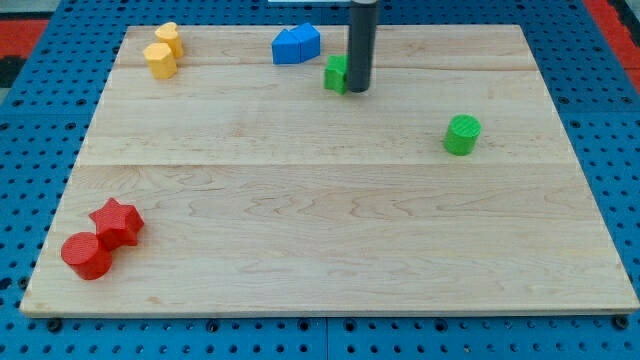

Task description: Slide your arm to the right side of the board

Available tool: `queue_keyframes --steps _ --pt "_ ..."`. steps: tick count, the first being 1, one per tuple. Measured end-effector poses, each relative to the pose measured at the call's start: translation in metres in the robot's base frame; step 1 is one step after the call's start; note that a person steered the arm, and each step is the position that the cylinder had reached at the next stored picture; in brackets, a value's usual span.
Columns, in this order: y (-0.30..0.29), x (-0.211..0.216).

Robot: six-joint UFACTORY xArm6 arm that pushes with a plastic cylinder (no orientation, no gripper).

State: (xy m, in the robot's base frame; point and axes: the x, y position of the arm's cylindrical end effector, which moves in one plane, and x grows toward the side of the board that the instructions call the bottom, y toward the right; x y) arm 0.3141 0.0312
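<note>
One rod upright, long axis vertical; my tip [357, 89] touching green block [335, 74]; no gripper present.

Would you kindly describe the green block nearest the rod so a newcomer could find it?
Start at the wooden board and go to its top edge, near the middle. Beside the blue blocks, the green block sits against my tip on the view's left, unlike the lone green cylinder.

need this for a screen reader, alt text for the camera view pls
A dark rod's tip rests beside a green block near the top of a wooden board. Blue blocks sit just left, yellow blocks top left, red blocks bottom left, a green cylinder right.
</note>
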Motion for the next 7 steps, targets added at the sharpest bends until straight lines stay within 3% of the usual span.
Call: queue_keyframes --steps 2,5,6,7 --pt "-0.069 -0.007" --pt "-0.083 -0.022" --pt "-0.085 0.006" --pt "-0.063 0.086"
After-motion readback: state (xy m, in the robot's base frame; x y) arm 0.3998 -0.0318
